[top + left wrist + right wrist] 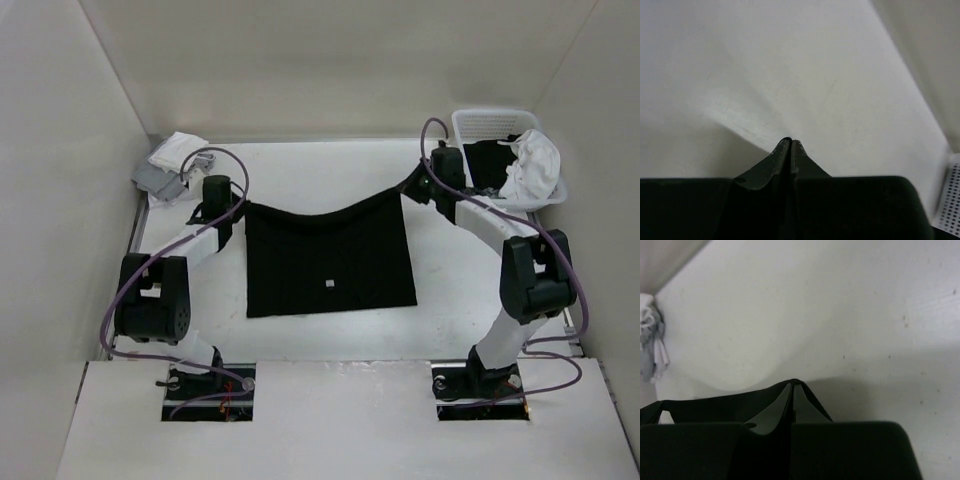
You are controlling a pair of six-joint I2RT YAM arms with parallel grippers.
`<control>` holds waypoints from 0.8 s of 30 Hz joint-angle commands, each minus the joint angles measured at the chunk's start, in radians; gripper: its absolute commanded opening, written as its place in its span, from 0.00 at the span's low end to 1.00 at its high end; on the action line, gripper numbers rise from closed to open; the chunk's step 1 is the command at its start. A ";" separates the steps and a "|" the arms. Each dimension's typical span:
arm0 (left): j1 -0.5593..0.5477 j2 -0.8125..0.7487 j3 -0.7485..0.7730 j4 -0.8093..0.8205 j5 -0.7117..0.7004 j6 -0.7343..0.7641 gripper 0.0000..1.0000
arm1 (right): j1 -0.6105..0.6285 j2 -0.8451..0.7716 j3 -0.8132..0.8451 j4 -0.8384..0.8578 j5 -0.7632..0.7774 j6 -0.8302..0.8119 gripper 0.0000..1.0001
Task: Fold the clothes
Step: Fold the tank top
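pinching the far corners of the plain black soft-fabric garment (pixel 330 265), the left gripper (pixel 237 208) and right gripper (pixel 412 188) are closed tight on it; it lies mid white table (pixel 330 170), far edge raised, probably for folding toward the near side.

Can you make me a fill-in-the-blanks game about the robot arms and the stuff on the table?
1. The left gripper and the right gripper each pinch a far corner of the ____ shirt.
2. The basket stands at the far ____ corner of the table.
3. The tiny label on the shirt is ____.
4. The pile of white and grey cloths lies at the far ____ corner.

Missing words: black; right; white; left.
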 commanded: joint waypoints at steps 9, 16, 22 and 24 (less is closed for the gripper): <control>0.011 -0.296 -0.158 0.185 0.032 -0.046 0.01 | -0.025 -0.235 -0.221 0.178 -0.043 0.048 0.00; 0.097 -0.541 -0.385 0.162 0.139 -0.069 0.00 | -0.027 -0.442 -0.480 0.220 -0.023 0.076 0.00; 0.131 -0.802 -0.511 0.019 0.212 -0.050 0.00 | -0.022 -0.611 -0.660 0.188 -0.014 0.085 0.00; 0.137 -0.874 -0.542 -0.042 0.217 -0.035 0.00 | -0.022 -0.635 -0.709 0.174 -0.008 0.092 0.00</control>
